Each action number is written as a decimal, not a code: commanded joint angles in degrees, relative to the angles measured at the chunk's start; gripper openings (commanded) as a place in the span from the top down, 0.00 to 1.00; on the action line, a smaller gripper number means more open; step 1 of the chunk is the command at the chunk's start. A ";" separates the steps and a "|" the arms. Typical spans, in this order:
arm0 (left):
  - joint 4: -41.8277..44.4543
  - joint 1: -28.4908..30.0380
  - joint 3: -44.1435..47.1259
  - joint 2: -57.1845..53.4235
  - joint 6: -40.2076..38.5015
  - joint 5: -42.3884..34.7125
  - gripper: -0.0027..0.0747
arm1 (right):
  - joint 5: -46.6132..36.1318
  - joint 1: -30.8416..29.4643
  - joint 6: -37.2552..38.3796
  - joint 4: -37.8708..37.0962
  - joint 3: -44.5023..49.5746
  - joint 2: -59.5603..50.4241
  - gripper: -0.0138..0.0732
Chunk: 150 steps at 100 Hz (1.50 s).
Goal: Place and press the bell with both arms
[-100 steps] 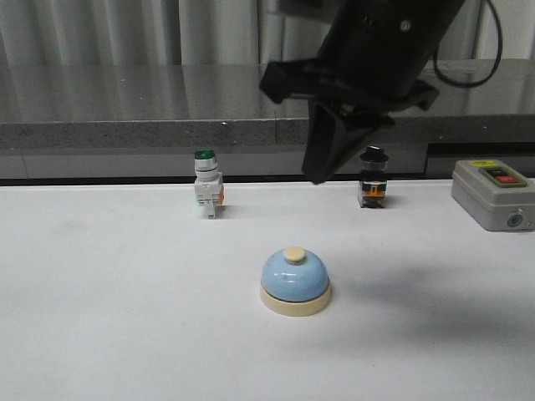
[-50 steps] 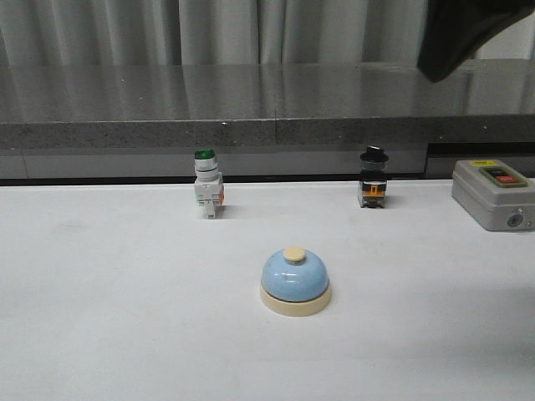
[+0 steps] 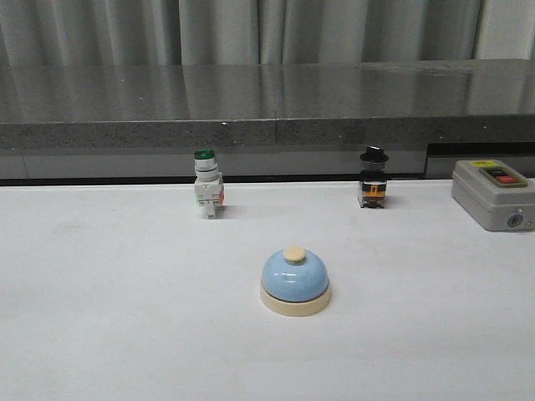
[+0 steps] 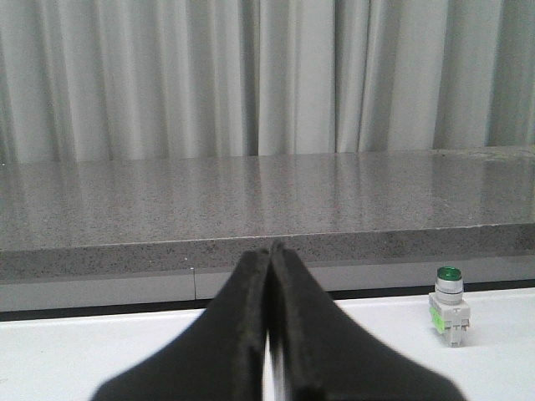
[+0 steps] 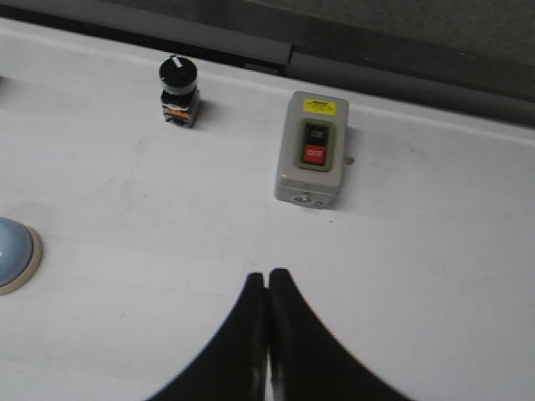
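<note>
The bell (image 3: 295, 281) is set upright on the white worktop (image 3: 109, 317), near the middle of the front view, dome up and cream knob on top, free of any contact. That placement looks deliberate: open space is left on all sides, so the knob can be reached from above by either arm. The placing step is judged done; whether a press has been made cannot be told.

No arm is seen in the front view. In the left wrist view the left fingers (image 4: 269, 317) are pressed together with nothing between them, pointed level toward the grey ledge (image 4: 251, 200); the green-capped switch (image 4: 449, 306) is seen off to one side, and the bell is not in that view at all.

In the right wrist view the right fingers (image 5: 267, 334) are likewise closed on nothing, held above the worktop. Only an edge of the bell (image 5: 15, 254) is caught at the frame border, well apart from the fingertips. The grey button box (image 5: 312, 149) and the black knob switch (image 5: 178, 90) lie further out, clear of the fingers.

Closed tips are judged suited to poking the knob rather than grasping.
</note>
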 commanded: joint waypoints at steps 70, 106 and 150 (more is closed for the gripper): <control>-0.05 -0.05 2.44 -1.66 -0.51 -4.63 0.99 | -11.15 -2.43 0.26 -1.03 14.48 -29.27 0.91; -0.05 -0.05 2.44 -1.66 -0.51 -4.63 0.99 | -11.20 -2.43 0.26 -1.03 14.48 -29.26 0.91; -0.05 -0.05 2.44 -1.66 -0.51 -4.63 0.99 | -11.20 -2.43 0.26 -1.03 14.48 -29.26 0.91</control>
